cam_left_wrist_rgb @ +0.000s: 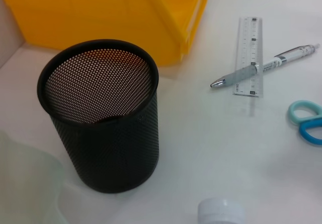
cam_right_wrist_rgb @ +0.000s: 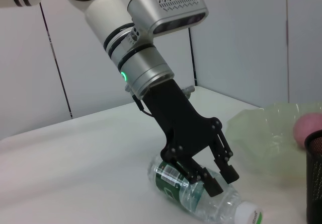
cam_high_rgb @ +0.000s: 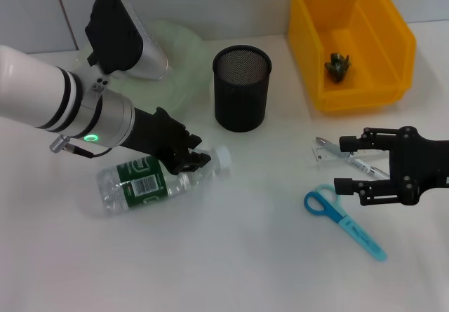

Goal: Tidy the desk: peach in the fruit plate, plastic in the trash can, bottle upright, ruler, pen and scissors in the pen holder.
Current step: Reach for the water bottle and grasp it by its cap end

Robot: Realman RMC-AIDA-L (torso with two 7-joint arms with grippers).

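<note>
A: Left gripper (cam_high_rgb: 188, 156)?
B: Jaws spread, straddling the lying bottle (cam_high_rgb: 151, 181) near its neck; beside the pen holder (cam_high_rgb: 241, 87).
A: Right gripper (cam_high_rgb: 345, 165)?
B: Wide, over ruler (cam_high_rgb: 335, 155) and scissors (cam_high_rgb: 344, 221).

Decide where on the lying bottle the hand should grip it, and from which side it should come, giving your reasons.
Probably the clear shoulder of the bottle, between the green label and the white cap, taken from above. It lies on its side on the table, so its round flanks are exposed, and the left hand is already over that part, fingers either side.
</note>
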